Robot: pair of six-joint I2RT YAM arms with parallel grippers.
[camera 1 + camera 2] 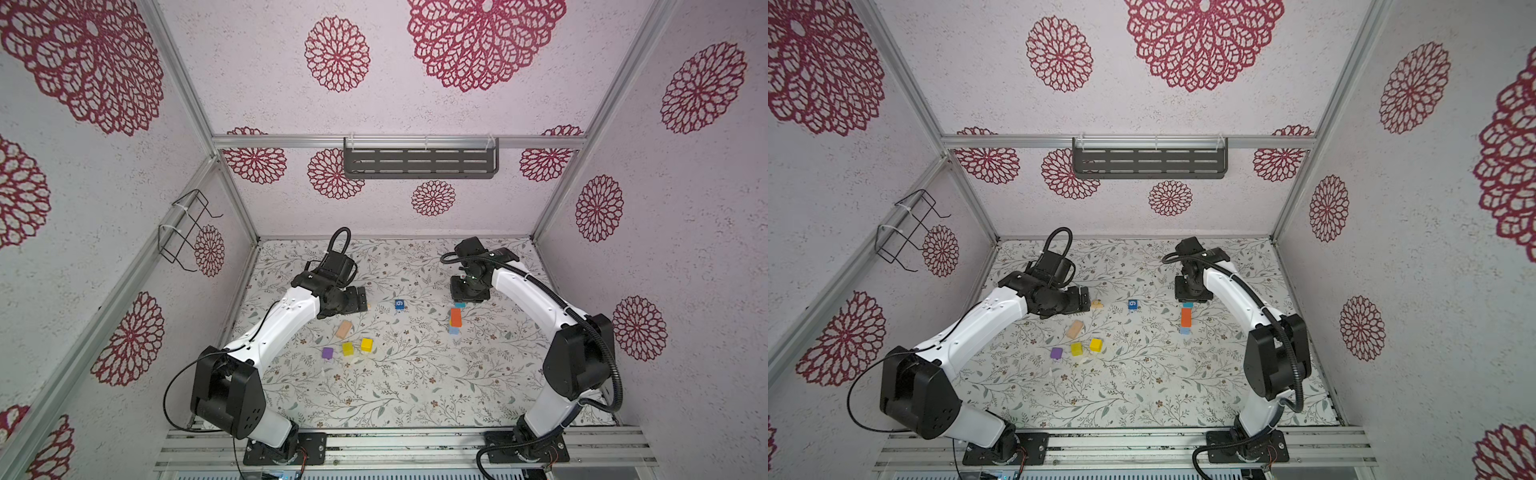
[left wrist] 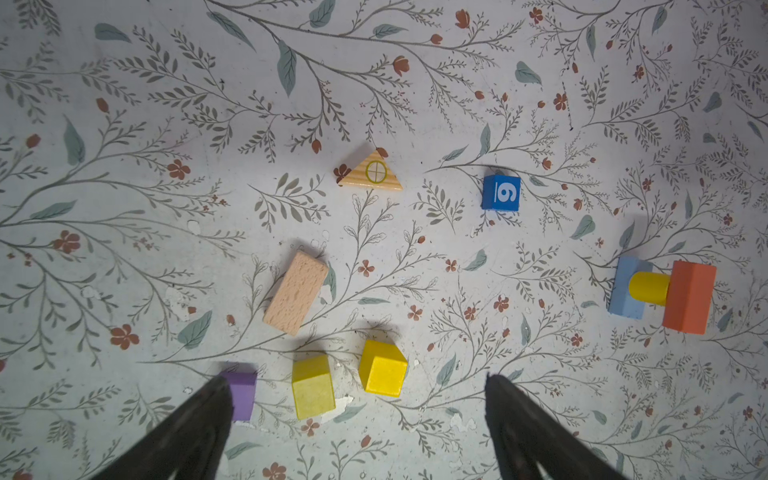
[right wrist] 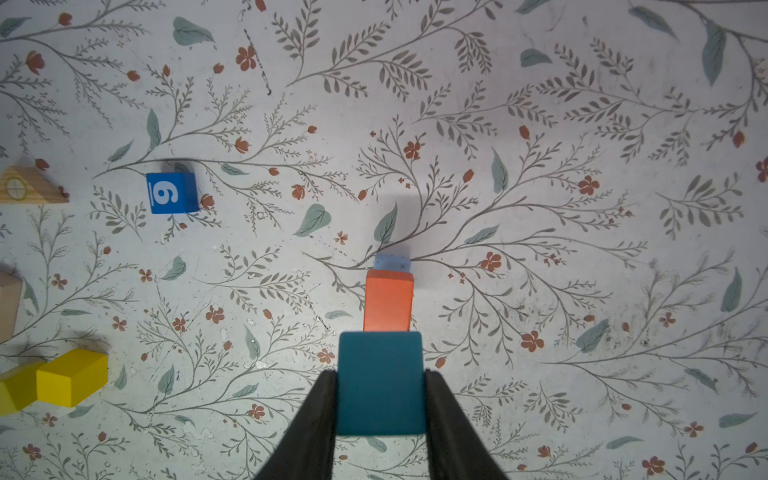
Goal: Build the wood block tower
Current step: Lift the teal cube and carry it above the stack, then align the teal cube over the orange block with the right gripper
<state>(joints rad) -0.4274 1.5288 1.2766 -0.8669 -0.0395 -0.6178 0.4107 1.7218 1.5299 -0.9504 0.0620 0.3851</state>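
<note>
We look down on a floral counter (image 1: 415, 395) with a robot arm at each side.

The right fingers (image 3: 449, 415) are narrowed onto a teal block (image 3: 380, 382), with one finger pressed against each of its sides. Just beyond their tips stands the tower (image 1: 455, 322). An orange block (image 3: 388, 301) is its top piece, and a light blue block (image 3: 392, 262) at the base peeks out past it. The left wrist view shows a yellow cylinder (image 2: 648, 288) between those two. The teal block hangs over the near edge of the orange block; we cannot tell whether they touch.

The left fingers (image 2: 523, 424) are spread wide and hold nothing, hovering above the counter. Between their tips lie a pale yellow block (image 2: 312, 386) and, close beside it, a bright yellow block (image 2: 382, 368). One finger partly hides a purple block (image 2: 243, 392).

Beyond the tips a tan block (image 2: 296, 286) lies flat at a slant. Farther out are a wooden triangle (image 2: 370, 172) printed with a round window and a blue 6 cube (image 2: 500, 193), apart from each other. The tower stands well outside the left fingers, off to the side nearer the right arm.
</note>
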